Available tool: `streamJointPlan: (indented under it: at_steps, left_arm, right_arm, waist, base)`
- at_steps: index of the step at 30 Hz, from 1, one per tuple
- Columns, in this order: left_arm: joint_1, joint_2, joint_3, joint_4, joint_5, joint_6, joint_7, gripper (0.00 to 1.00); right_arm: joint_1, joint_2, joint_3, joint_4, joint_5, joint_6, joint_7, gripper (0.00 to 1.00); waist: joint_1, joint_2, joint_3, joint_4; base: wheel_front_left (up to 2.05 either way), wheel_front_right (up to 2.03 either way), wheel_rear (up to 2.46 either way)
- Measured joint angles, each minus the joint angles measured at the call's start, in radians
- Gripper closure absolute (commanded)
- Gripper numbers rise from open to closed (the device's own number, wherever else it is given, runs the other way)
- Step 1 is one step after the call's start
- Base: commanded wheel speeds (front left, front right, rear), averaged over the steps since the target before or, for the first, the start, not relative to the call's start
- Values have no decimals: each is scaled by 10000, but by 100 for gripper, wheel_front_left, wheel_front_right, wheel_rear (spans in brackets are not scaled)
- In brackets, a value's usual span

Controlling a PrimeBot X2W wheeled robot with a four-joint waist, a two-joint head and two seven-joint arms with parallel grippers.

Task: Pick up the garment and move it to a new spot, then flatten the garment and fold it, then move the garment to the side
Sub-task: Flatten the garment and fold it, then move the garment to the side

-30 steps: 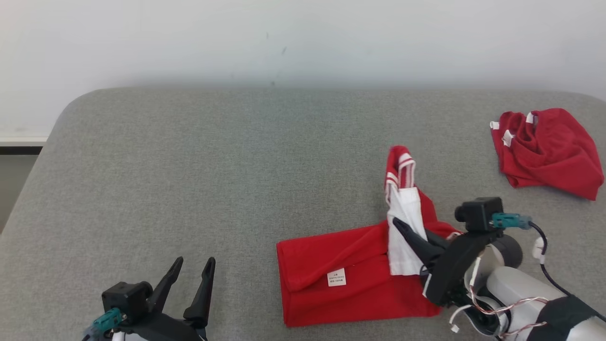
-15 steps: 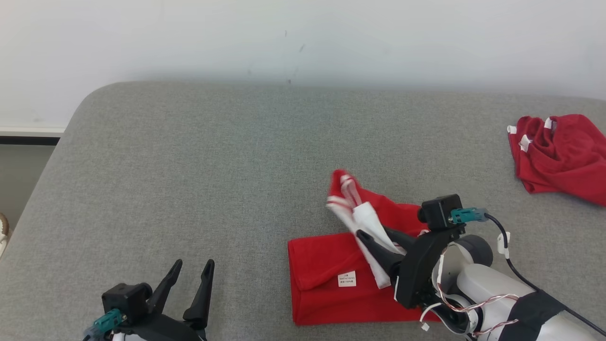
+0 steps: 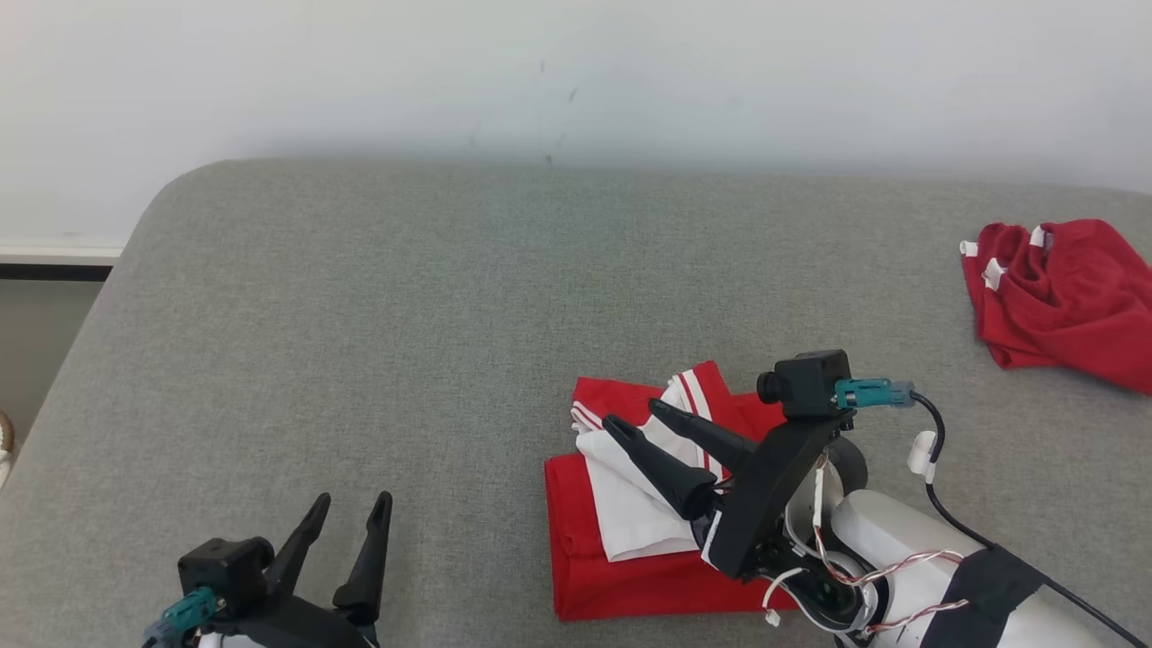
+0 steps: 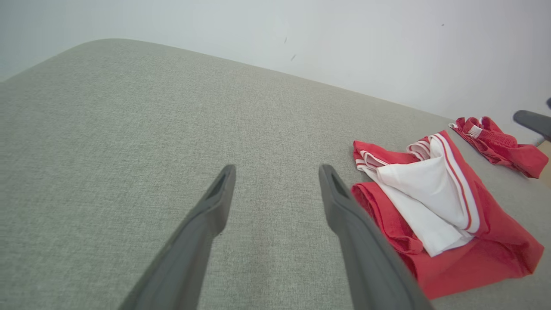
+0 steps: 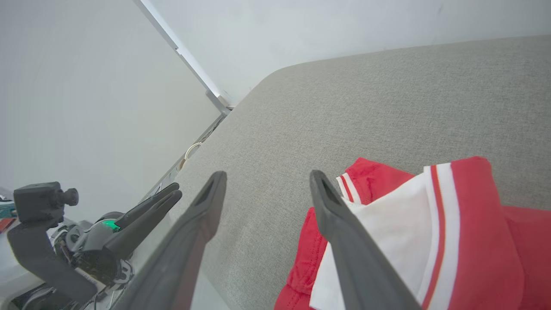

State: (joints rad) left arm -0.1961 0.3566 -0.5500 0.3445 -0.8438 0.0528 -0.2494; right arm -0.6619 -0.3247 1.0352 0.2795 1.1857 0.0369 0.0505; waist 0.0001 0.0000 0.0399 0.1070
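The right end effector (image 3: 639,417) is open and empty. The garment (image 3: 630,585) looks soft and floppy; pinch its left edge.

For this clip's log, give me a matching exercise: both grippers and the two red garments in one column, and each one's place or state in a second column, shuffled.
Things
1. left gripper
2. right gripper
3. folded garment
4. crumpled garment

Places or states
A. bunched up at the far right of the grey surface
B. jaws open, at the folded garment
C. lies flat, white panel on top of red
D. jaws open, over bare grey surface

Pairs: 1-D, 2-B, 3-C, 4-A
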Motion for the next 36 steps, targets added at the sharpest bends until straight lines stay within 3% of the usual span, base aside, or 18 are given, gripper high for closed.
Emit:
streamJointPlan:
  at_steps: [7, 16, 24, 36]
  left_arm:
    - [44, 44, 23, -48, 0, 4, -2, 0]
    - [208, 59, 77, -305, 2, 13, -2, 0]
    - [187, 84, 88, -414, 27, 12, -2, 0]
    - [-67, 117, 88, -648, 280, -13, -2, 0]
  right_arm:
    - [592, -648, -393, -516, 125, -54, -391, 0]
    - [1070, -1388, -1246, -537, 320, -656, -1083, 0]
    - [1711, -1630, -1843, -61, 748, -1041, -1680, 0]
    - [2004, -1304, -2044, 1262, 1204, -1070, -1885, 0]
  waist:
    - [0, 0, -87, -213]
    - [0, 0, 52, -396]
    - [0, 0, 260, -461]
    - [0, 0, 650, -369]
  base:
    - [0, 0, 0]
    - [0, 0, 0]
    - [0, 0, 0]
    - [0, 0, 0]
